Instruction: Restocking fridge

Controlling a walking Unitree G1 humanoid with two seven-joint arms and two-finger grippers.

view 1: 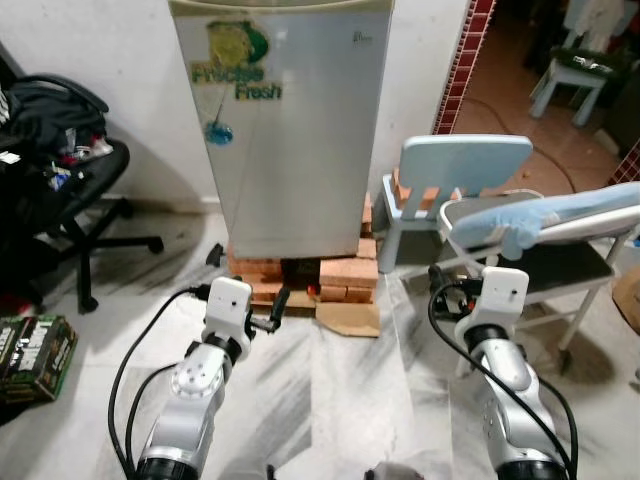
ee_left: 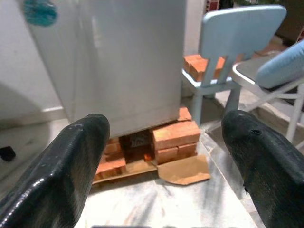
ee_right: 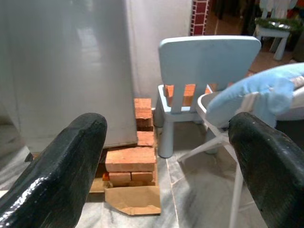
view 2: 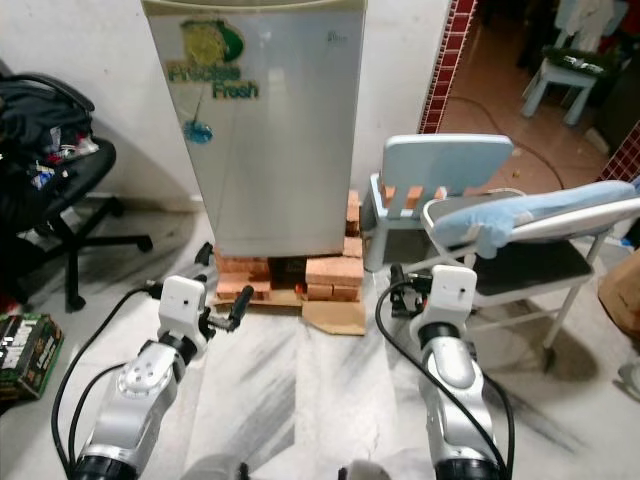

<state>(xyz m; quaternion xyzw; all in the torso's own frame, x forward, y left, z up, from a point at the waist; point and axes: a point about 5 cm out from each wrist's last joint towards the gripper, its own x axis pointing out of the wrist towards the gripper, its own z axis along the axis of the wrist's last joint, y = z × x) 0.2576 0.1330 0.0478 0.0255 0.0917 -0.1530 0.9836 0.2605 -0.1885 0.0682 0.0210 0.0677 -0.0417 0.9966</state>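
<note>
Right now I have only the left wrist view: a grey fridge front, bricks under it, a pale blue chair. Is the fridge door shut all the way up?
Observer: Yes. In the head views the fridge door lies flush up to its top edge, with a "Fresh" sticker near the top.
Operator: Anything on the robot's left, beyond my frame?
Observer: A black office chair piled with dark belongings stands left of the fridge, against the wall.
Operator: And the other arm?
Observer: The right gripper is open and empty, like the left gripper. It is raised and points toward the bricks and the pale blue chair.
</note>
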